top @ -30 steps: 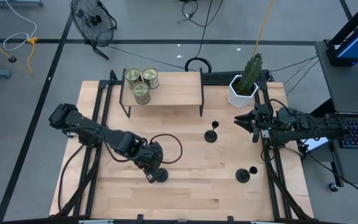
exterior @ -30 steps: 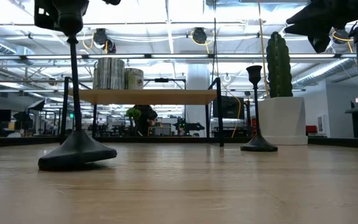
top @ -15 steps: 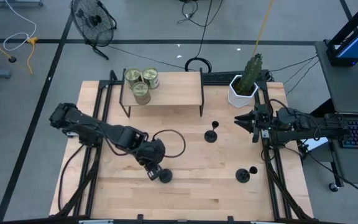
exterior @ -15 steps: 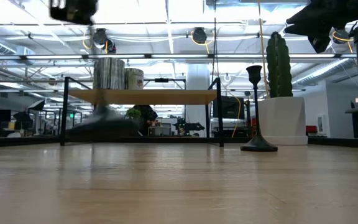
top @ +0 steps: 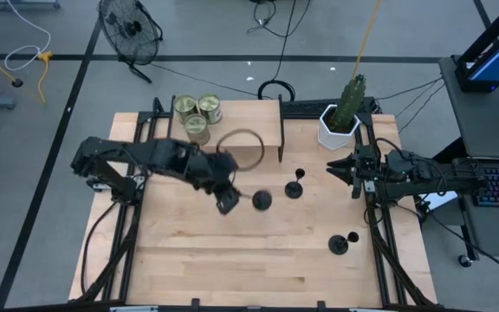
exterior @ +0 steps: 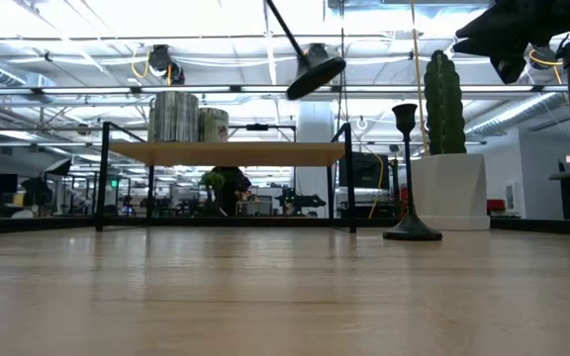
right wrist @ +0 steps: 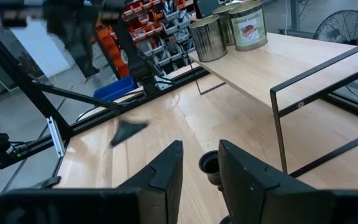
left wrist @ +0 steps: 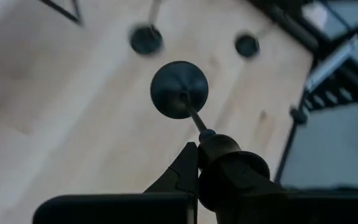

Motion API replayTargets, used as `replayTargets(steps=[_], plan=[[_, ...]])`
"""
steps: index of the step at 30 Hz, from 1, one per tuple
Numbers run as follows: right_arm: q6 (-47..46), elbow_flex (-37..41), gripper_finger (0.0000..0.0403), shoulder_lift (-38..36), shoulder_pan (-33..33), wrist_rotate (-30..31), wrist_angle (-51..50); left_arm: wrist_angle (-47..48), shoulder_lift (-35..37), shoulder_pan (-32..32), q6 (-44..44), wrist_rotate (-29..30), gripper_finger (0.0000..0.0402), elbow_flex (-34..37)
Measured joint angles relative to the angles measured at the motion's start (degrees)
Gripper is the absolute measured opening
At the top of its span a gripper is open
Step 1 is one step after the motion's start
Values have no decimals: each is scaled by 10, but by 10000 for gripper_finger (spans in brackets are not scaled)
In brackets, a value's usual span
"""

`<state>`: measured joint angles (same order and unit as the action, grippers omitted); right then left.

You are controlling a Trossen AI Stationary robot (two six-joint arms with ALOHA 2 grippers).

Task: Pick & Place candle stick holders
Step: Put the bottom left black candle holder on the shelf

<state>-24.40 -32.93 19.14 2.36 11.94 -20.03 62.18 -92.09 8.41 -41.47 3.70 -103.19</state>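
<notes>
The left arm reaches from the table's left edge across toward the middle, its wrist in front of the low shelf (top: 249, 143). The left gripper (top: 226, 203) is clamped on the cup end of one candle stick holder (top: 261, 200), lifted clear of the table (top: 232, 260) and tilted; its stem runs out ahead of the fingers and its round base hangs farthest from the gripper, toward the right arm. In the low view this holder shows high in the air, slanted, base lowermost.

Just beyond that base, a second holder (top: 294, 188) stands upright on the wood, between the two grippers. A third holder (top: 340, 243) stands nearer the front edge, well apart from the left gripper.

The right arm waits at the table's right side beside the cactus pot (top: 336, 130); the right gripper (top: 340, 168) points at the second holder, its fingers slightly parted and gripping nothing.
</notes>
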Motion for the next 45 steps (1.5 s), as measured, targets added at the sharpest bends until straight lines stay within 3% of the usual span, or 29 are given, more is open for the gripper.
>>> replayTargets(steps=[12, 19, 28, 38, 45], plan=[[3, 0, 96, 0, 0, 0, -2, 37, -3, -118, 6, 77, 16, -120], [13, 0, 94, 0, 0, 0, -4, 38, -4, -180, -8, 83, 16, -159], [11, 0, 94, 0, 0, 0, -4, 42, -27, -266, 37, 40, 16, -193], [11, 0, 94, 0, 0, 0, -3, 107, -130, -352, 135, -12, 16, -319], [11, 0, 94, 0, 0, 1, -3, 144, -152, -388, 142, -24, 16, -312]])
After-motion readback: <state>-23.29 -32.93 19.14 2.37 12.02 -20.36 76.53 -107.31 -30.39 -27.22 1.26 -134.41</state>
